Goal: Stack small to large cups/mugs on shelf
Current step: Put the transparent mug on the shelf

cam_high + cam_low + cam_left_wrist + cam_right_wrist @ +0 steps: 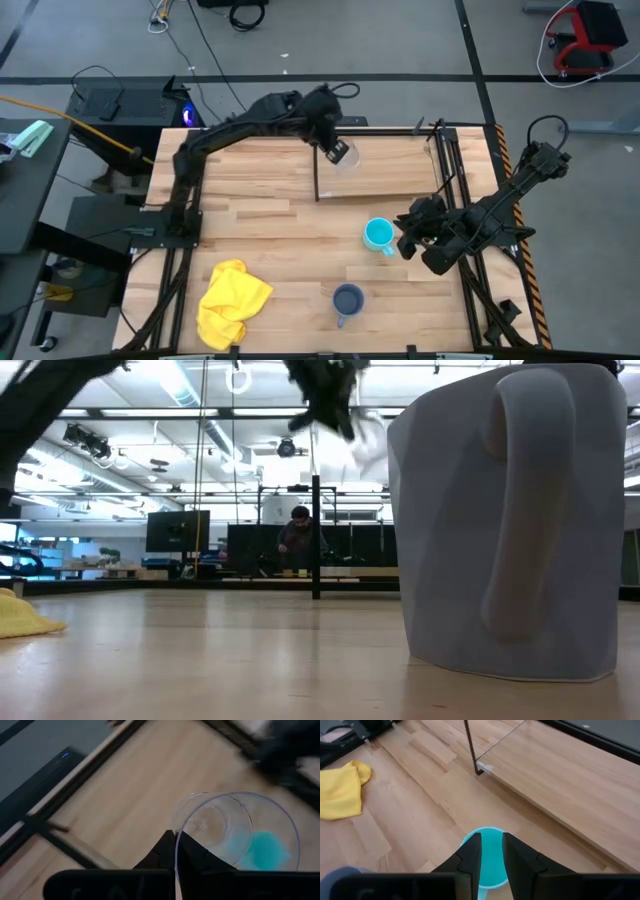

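my left gripper [338, 152] is pinched on the rim of the clear glass cup [235, 832], one finger inside the wall and one outside, holding it over the shelf [400, 175] near its left front upright. the step in hand, as i judge it, is setting this smallest cup down on the shelf board. to do it well i should level the cup first, since it looks tilted in my wrist view, then lower straight down until its base meets the wood before letting go.

my right gripper [489, 851] hovers above the cyan mug [378, 234], which sits on the tabletop [270, 240] just in front of the shelf. the grey-blue mug [347, 299] waits nearer the front edge, well apart from the yellow cloth [232, 300].
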You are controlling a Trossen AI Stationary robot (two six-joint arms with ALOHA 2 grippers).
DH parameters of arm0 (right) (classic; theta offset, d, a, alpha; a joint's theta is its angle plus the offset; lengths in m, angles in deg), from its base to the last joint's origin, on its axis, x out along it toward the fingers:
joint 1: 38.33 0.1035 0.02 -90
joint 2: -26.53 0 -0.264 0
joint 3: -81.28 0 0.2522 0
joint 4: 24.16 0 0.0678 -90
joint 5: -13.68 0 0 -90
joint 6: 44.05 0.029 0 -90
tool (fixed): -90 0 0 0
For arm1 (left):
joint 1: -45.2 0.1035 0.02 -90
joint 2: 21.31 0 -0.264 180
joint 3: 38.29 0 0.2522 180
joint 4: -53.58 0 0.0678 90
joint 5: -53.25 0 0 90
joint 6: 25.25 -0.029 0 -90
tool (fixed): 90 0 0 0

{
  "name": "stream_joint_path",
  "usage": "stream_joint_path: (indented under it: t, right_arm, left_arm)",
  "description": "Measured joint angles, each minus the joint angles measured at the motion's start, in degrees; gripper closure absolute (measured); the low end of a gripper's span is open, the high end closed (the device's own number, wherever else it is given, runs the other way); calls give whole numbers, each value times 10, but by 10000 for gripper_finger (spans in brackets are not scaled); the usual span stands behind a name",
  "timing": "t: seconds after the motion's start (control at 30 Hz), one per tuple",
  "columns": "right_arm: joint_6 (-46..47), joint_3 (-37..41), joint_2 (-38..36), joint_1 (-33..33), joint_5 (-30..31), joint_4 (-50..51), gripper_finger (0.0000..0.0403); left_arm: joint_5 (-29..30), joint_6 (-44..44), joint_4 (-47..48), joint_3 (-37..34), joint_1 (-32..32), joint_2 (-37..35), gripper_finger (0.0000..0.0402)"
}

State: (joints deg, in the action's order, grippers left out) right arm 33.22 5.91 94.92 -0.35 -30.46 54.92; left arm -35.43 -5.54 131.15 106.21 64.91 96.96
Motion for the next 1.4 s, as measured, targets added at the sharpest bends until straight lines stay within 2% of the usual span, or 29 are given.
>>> stream_joint_path:
  t: [0.27, 0.6, 1.0, 1.4]
  right_arm:
    - [65, 0, -10, -4, 11, 66, 324]
    - [70, 0, -10, -5, 19, 78, 325]
    - [72, 0, -10, -8, 20, 78, 325]
    - [82, 0, -9, -8, 19, 71, 325]
  left_arm:
    - [-5, -10, -16, 3, 24, 58, 395]
    - [7, 8, -20, 2, 15, 110, 395]
    - [68, 100, 20, 0, 20, 115, 395]
    - [60, 131, 32, 2, 22, 141, 395]
